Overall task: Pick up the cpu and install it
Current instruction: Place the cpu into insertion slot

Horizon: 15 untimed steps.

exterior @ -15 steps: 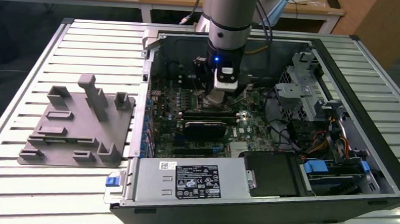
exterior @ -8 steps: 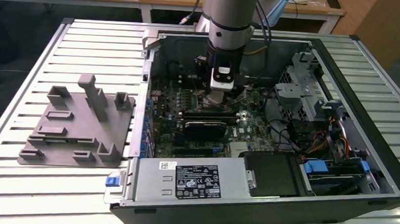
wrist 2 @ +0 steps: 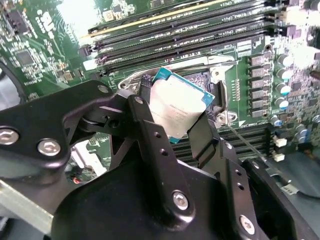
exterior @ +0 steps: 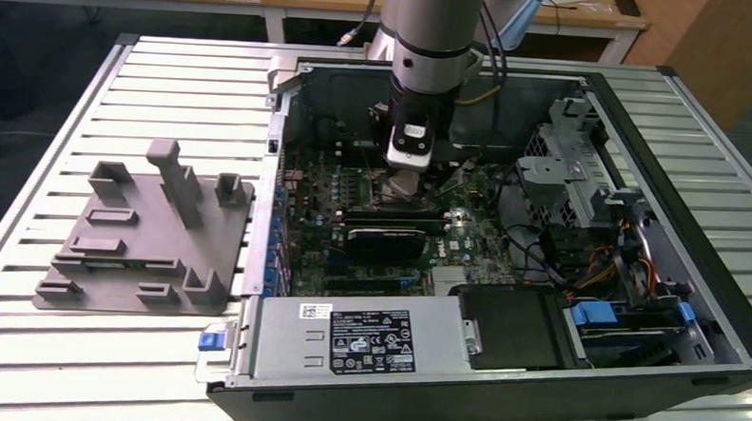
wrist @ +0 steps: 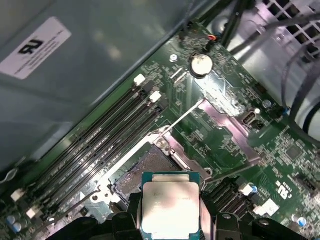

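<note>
Fingers of the gripper are closed on two opposite edges of the cpu. They hold it over the open socket on the motherboard, inside the computer case. In the second wrist view the chip sits askew to the socket frame, and whether it touches it I cannot tell. The risk is a crooked or offset descent, where one corner would strike first and could bend the socket contacts. The grip is on thin edges, so the chip could slip. The retention lever lies close by and could snag.
</note>
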Each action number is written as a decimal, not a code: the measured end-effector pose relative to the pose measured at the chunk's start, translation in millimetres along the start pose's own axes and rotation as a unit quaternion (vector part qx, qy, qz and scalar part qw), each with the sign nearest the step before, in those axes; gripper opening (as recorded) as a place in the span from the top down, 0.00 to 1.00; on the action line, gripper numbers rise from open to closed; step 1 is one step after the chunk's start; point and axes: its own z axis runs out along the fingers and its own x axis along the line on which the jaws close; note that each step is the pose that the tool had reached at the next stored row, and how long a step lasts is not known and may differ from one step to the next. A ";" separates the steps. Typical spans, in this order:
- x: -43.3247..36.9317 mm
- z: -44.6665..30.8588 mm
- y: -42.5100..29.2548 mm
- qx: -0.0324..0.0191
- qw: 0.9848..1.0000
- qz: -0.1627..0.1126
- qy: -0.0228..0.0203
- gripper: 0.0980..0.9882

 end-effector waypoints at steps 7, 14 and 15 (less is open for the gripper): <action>0.0 0.2 0.0 0.000 0.999 0.043 -0.001 0.50; 0.0 0.4 0.0 0.000 0.995 0.100 -0.003 0.50; 0.0 0.4 0.0 0.000 0.994 0.108 -0.004 0.50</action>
